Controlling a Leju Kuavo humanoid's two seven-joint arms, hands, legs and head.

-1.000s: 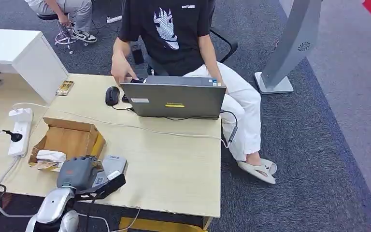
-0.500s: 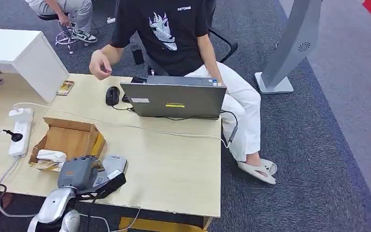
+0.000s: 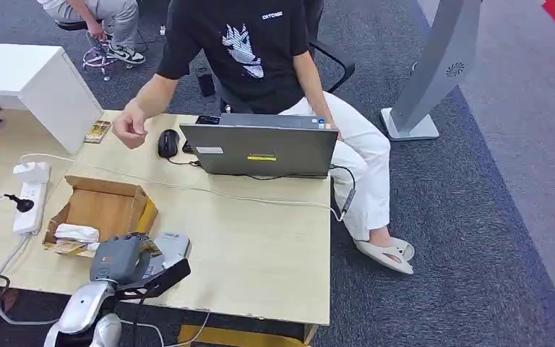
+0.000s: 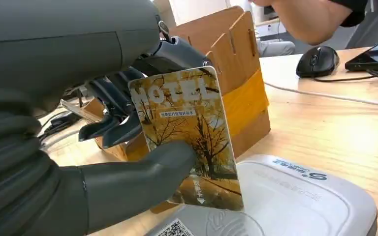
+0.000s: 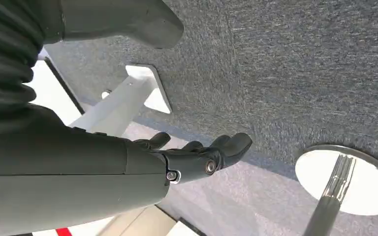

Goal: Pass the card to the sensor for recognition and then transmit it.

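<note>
1. The left hand is at the near left of the desk, pinching the card between thumb and fingers.
2. The card is a yellow hotel card with an autumn tree picture. It stands almost upright, its lower edge at or just above the sensor; I cannot tell if they touch.
3. The sensor is a flat grey-white pad lying on the desk just right of the cardboard box and partly under the left hand in the head view.
4. The right hand hangs over the grey carpet, holding nothing, its fingers loosely curved and a little apart.
5. A person in a black T-shirt sits at the far side of the desk behind a laptop. One of their hands is raised above the desk, left of a black mouse.
6. A white power strip lies at the left edge of the desk, left of the box.
7. A phone lies near the mouse in the left wrist view.
</note>
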